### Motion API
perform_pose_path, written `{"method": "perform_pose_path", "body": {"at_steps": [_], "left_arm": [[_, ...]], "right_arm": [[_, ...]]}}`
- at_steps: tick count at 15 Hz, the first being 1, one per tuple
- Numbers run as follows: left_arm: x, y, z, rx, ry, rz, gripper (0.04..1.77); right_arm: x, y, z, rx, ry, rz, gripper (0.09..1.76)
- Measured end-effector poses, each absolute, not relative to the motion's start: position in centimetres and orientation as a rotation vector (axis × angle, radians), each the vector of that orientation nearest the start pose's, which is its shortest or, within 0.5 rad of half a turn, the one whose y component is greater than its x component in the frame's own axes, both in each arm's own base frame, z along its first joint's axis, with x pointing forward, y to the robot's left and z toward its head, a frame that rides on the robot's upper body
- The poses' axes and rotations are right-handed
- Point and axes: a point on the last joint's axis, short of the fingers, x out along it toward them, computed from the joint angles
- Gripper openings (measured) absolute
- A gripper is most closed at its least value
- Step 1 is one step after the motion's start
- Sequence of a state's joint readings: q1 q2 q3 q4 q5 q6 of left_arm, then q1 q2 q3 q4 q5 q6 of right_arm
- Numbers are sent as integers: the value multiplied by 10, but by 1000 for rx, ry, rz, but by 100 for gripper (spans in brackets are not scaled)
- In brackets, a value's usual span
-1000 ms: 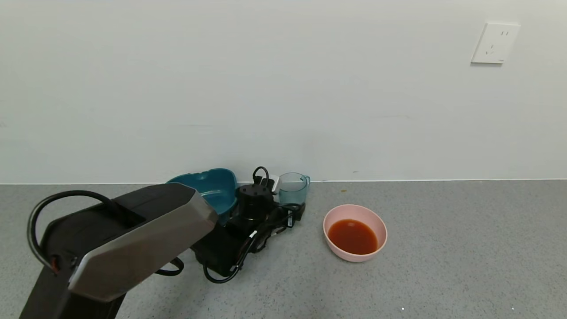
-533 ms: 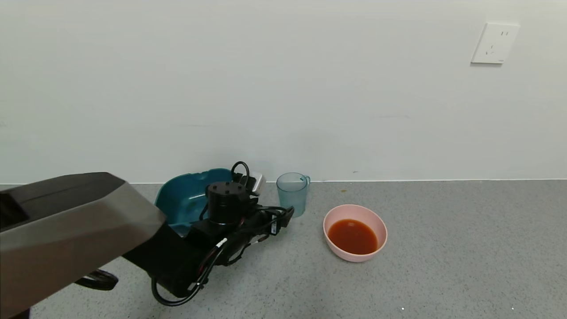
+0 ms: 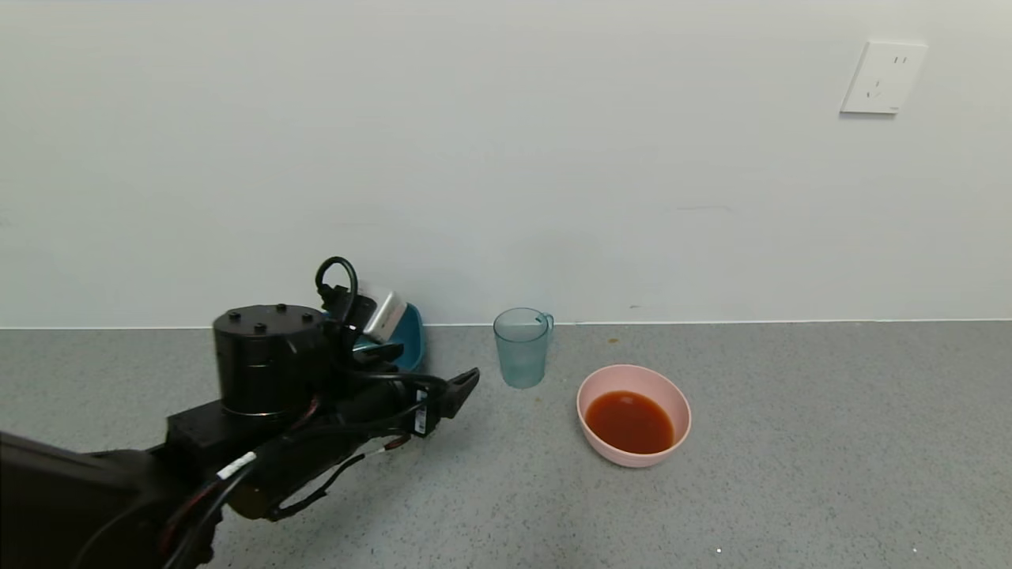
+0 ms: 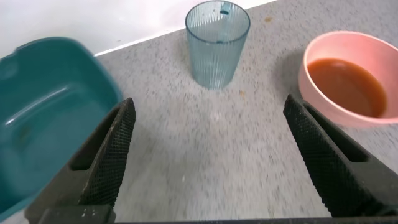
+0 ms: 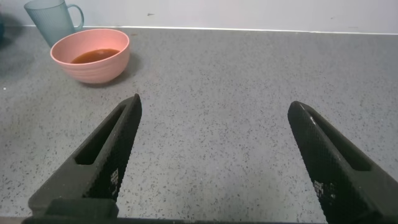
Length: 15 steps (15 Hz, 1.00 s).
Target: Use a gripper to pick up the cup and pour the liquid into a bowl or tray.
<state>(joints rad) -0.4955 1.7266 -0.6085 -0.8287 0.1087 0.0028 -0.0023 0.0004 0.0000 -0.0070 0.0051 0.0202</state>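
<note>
Left gripper (image 3: pixel 462 387) raised, fingers (image 4: pixel 112 155) spread

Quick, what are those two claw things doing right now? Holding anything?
Left gripper: open, holding nothing, short of the cup.
Right gripper: open, holding nothing.

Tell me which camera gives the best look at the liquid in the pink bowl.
The head view: it looks down into the pink bowl, showing the whole surface of the orange-red liquid. The left wrist view shows the liquid close, but the bowl is cut off at the frame edge. The right wrist view shows only a distant sliver.
</note>
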Motion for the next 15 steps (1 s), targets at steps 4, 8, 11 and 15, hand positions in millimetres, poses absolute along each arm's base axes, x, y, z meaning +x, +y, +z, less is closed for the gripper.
{"method": "perform_pose_path", "body": {"at_steps": [4,8,11,15], "left_arm": [[203,-107,180,133,376,-372,171],[148,-74,213,135,378,-356,172],[115,-51,227,110,340,-316,172],[74,-30,237,83,263,-288,172]], "right_arm": [[-23,0,76,21,-7,3,171],[-23,0,76,20,-7,3,171],[-23,0,76,20,-7,3,171],[-23,0,76,20,-7,3,171]]}}
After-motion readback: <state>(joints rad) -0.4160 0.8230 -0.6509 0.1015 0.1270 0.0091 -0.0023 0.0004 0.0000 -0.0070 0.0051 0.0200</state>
